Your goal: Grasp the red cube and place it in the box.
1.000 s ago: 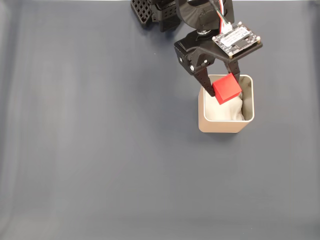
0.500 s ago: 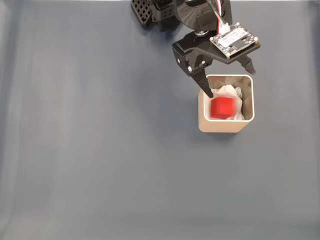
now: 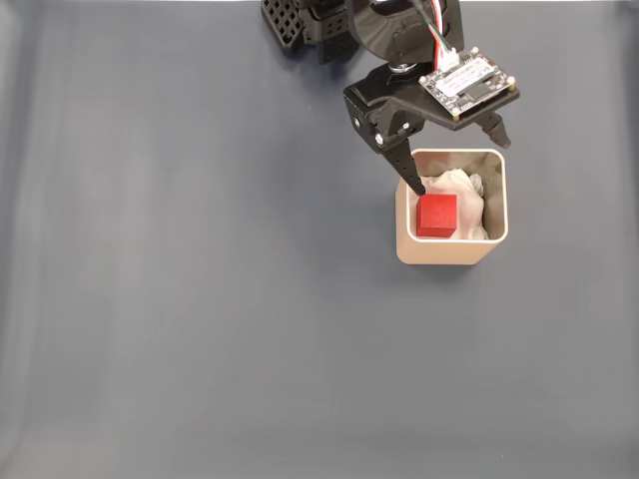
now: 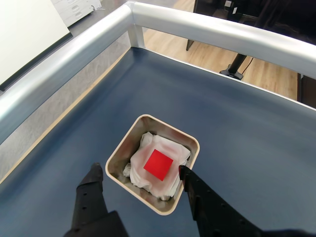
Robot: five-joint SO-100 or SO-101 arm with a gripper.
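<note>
The red cube (image 3: pixel 437 216) (image 4: pixel 158 165) lies inside the box (image 3: pixel 403 244) (image 4: pixel 125 142) on white padding, free of the fingers. My gripper (image 3: pixel 458 164) (image 4: pixel 139 173) hovers open over the box's far end in the fixed view. One black finger (image 3: pixel 406 166) stands over the box's left rim and the other (image 3: pixel 495 131) over its right corner. In the wrist view the two fingers (image 4: pixel 92 180) straddle the near edge of the box with nothing between them.
The dark blue table mat (image 3: pixel 200 299) spreads wide to the left and front of the box. A metal rail (image 4: pixel 64 59) borders the table in the wrist view. The arm's black base (image 3: pixel 319 25) sits at the top edge.
The gripper opened and let go of the red cube, which dropped from between the fingers into the box and settled on the padding. The arm itself hardly moved.
</note>
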